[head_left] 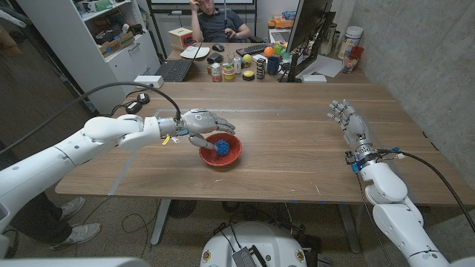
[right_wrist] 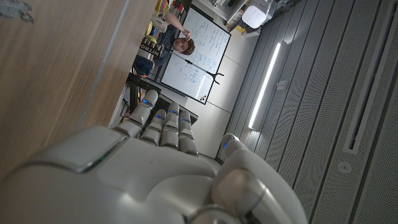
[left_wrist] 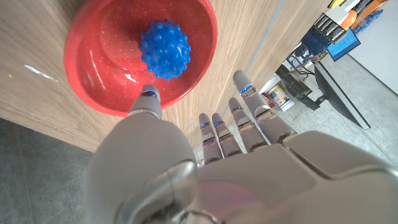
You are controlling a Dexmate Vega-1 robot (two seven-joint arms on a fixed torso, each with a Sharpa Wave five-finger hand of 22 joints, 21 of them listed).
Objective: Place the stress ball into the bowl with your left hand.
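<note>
A blue knobbly stress ball [head_left: 223, 146] [left_wrist: 164, 49] lies inside the red bowl [head_left: 234, 156] [left_wrist: 93, 87] near the middle of the wooden table. My left hand [head_left: 202, 123] [left_wrist: 205, 155] hovers just over the bowl's left rim, fingers spread and holding nothing; its thumb points down toward the bowl. My right hand [head_left: 349, 121] [right_wrist: 155, 162] is at the table's right side, fingers straight and apart, holding nothing.
A second desk behind the table carries a keyboard [head_left: 175, 70], cans, cups and a monitor [head_left: 306, 33]. A person [head_left: 217, 21] sits behind it. A shelf unit [head_left: 111, 37] stands at the back left. A concrete wall runs along the right.
</note>
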